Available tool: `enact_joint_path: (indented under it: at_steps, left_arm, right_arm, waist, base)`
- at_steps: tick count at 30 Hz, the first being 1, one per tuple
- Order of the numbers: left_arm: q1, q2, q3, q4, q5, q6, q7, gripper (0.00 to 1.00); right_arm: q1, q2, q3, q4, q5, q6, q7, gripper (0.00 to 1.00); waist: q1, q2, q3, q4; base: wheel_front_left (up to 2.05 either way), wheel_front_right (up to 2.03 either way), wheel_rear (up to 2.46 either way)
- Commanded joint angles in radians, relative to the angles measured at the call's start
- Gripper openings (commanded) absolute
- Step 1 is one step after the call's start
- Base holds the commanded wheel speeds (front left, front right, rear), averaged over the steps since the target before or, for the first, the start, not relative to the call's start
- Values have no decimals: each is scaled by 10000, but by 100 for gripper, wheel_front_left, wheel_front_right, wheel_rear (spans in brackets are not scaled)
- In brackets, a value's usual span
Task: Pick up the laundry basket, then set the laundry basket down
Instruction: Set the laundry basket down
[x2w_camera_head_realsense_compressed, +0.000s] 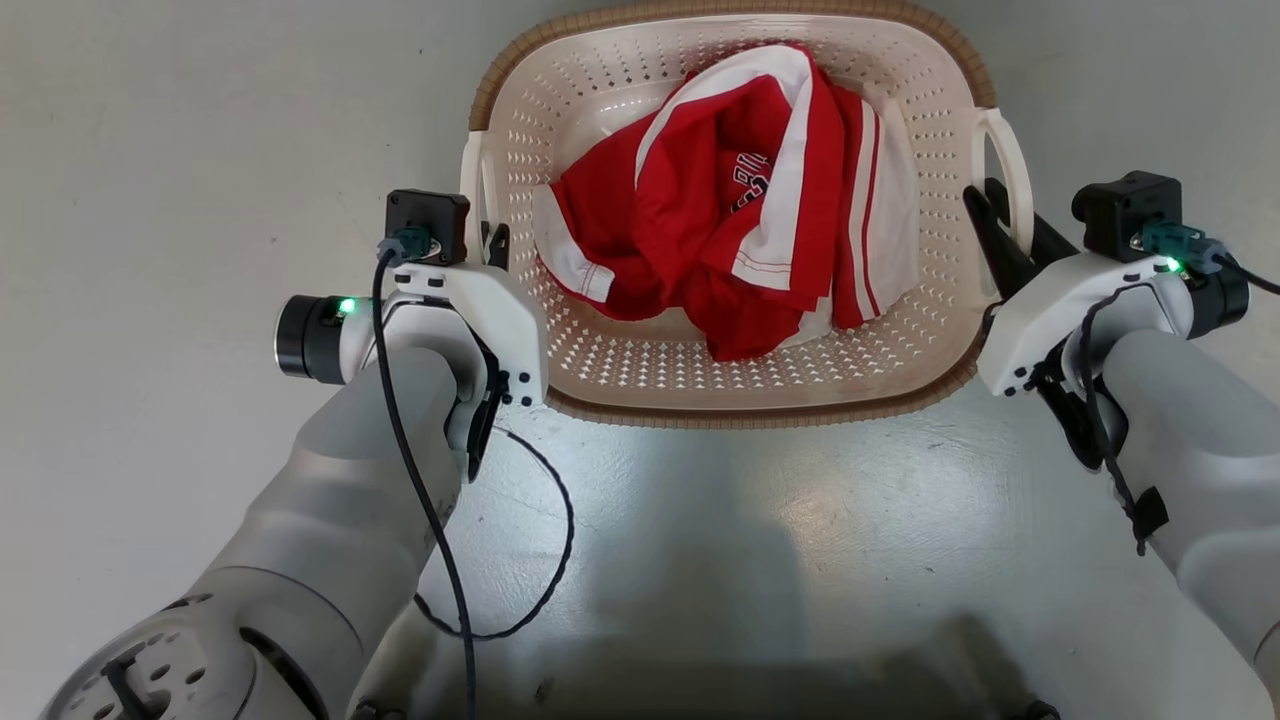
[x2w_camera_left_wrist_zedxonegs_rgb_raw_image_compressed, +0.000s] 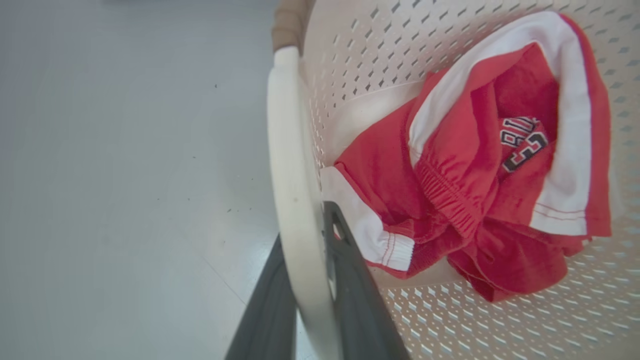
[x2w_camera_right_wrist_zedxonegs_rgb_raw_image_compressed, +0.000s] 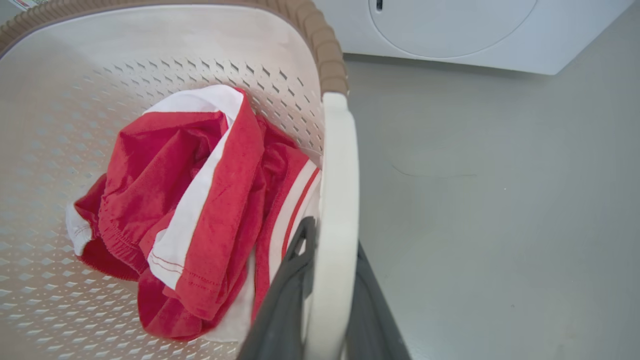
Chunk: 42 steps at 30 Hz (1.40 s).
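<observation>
A grey floor (x2w_camera_head_realsense_compressed: 150, 150) lies under everything, with a white washing machine (x2w_camera_right_wrist_zedxonegs_rgb_raw_image_compressed: 450, 30) beyond. The laundry basket (x2w_camera_head_realsense_compressed: 720, 412) sits between the two arms, with red and white clothing (x2w_camera_head_realsense_compressed: 740, 220) heaped inside. The left gripper (x2w_camera_left_wrist_zedxonegs_rgb_raw_image_compressed: 306, 250) is clamped on the left loop handle (x2w_camera_left_wrist_zedxonegs_rgb_raw_image_compressed: 290, 150) and the right gripper (x2w_camera_right_wrist_zedxonegs_rgb_raw_image_compressed: 332, 245) on the right handle (x2w_camera_right_wrist_zedxonegs_rgb_raw_image_compressed: 340, 165), a finger on either side of each loop.

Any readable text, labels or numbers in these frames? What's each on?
Dark outlined lettering on the red and white garment: partly folded under, not readable.
Label scrap beyond the laundry basket rim: cut off by the picture's edge, too small to read.
Washing machine: no text visible.
</observation>
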Motion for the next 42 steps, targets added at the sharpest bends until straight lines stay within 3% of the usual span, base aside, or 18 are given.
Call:
enact_joint_path:
  at_steps: [1, 2, 3, 13, 25, 36, 42]
  left_arm:
    - [-109, 153, 106, -87, -121, 81, -45, 0]
    - [-105, 152, 118, -95, -164, 109, -45, 28]
    - [-101, 152, 83, -93, -163, 153, -45, 100]
    - [15, 152, -2, -6, -494, 580, 403, 100]
    - [174, 152, -99, 199, -662, 596, 350, 100]
    - [590, 153, 398, 245, -777, 451, -38, 100]
    - [1110, 354, 1118, -227, -210, 417, -48, 100]
  right_arm:
    - [651, 149, 49, -174, -183, 175, -210, 32]
    - [628, 156, -25, -86, -214, 175, -210, 100]
    - [616, 178, -70, 4, -243, 175, -210, 100]
    - [638, 200, -862, -43, -874, 175, -210, 100]
    - [1075, 446, -1719, -404, -1560, 175, -210, 100]
    - [1644, 509, -2387, -721, -1983, 175, -210, 100]
    - [2207, 489, -2775, -797, -2219, 175, -210, 100]
  waist:
    - [0, 0, 9, -3]
    - [0, 0, 15, -6]
    - [0, 0, 21, -6]
    - [0, 0, -72, -16]
    - [0, 0, -655, -120]
    - [0, 0, -1816, -222]
    - [0, 0, -2881, -246]
  base:
    - [0, 0, 0]
    - [0, 0, 0]
    - [0, 0, 0]
    - [0, 0, 0]
    - [0, 0, 0]
    - [0, 0, 0]
    - [0, 0, 0]
